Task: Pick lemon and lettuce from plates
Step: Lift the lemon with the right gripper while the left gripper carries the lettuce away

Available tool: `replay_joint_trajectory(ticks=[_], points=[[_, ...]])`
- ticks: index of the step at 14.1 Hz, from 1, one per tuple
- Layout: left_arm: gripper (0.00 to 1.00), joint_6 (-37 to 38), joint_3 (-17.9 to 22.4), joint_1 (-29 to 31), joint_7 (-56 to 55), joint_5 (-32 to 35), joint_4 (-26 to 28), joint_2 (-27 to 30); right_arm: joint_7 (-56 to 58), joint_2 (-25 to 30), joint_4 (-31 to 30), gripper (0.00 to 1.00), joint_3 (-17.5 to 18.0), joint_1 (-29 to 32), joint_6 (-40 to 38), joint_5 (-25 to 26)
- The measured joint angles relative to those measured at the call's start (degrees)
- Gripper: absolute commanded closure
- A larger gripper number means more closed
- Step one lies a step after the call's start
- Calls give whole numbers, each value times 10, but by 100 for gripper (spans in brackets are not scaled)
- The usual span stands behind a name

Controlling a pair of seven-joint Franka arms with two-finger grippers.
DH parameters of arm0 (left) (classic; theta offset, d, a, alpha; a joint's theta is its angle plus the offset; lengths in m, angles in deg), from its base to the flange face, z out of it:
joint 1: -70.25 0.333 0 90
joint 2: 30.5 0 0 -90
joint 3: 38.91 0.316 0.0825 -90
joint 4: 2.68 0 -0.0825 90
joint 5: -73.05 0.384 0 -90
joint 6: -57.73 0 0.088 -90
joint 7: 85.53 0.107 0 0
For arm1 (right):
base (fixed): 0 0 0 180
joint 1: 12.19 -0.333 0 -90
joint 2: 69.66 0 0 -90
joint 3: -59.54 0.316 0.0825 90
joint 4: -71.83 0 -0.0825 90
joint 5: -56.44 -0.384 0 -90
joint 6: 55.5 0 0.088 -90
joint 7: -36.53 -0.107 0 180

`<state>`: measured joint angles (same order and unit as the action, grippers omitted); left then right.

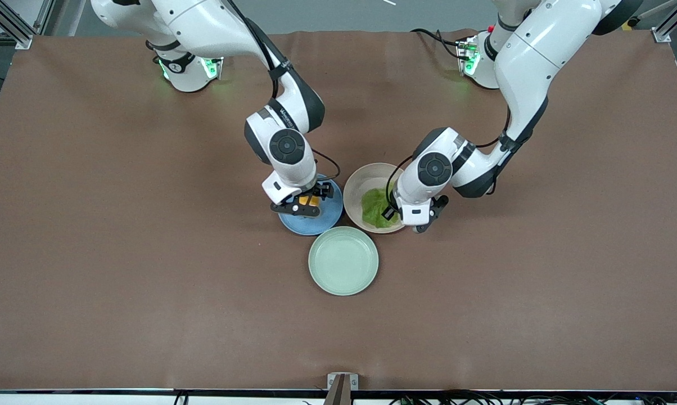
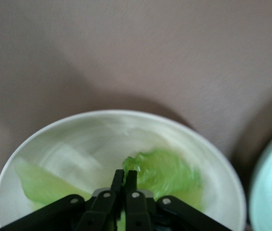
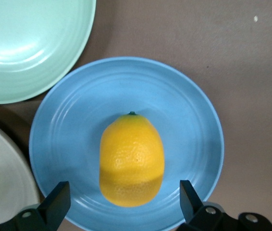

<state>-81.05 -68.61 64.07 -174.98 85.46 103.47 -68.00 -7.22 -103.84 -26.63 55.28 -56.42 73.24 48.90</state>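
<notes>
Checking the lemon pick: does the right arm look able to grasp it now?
Probably yes: the right gripper hangs open over the blue plate, fingers either side of the lemon, nothing between.

This is a robotics lab or test bench, not a home kitchen. Two white robot arms (image 1: 285, 140) are bolted at one edge of a wide table covered with a plain brown mat (image 1: 119, 253). Green status lights glow on their bases (image 1: 189, 70). Aluminium frame posts (image 1: 12, 25) stand at the table corners, loose cables (image 1: 434, 36) run along the edges, and a camera mount (image 1: 341, 388) sits at the near edge. The floor around it is bare grey.
</notes>
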Motion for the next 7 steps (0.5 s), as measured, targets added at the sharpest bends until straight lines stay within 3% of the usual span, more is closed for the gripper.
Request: replay_joint_trajectory(ticks=[4,7], points=[[100,39,0,16,8,11,-28,48,0,-15,0,2,-2,0,1,0],[100,81,0,45,51,13,-30,110,-1,-24,0,17,-2,0,14,0]])
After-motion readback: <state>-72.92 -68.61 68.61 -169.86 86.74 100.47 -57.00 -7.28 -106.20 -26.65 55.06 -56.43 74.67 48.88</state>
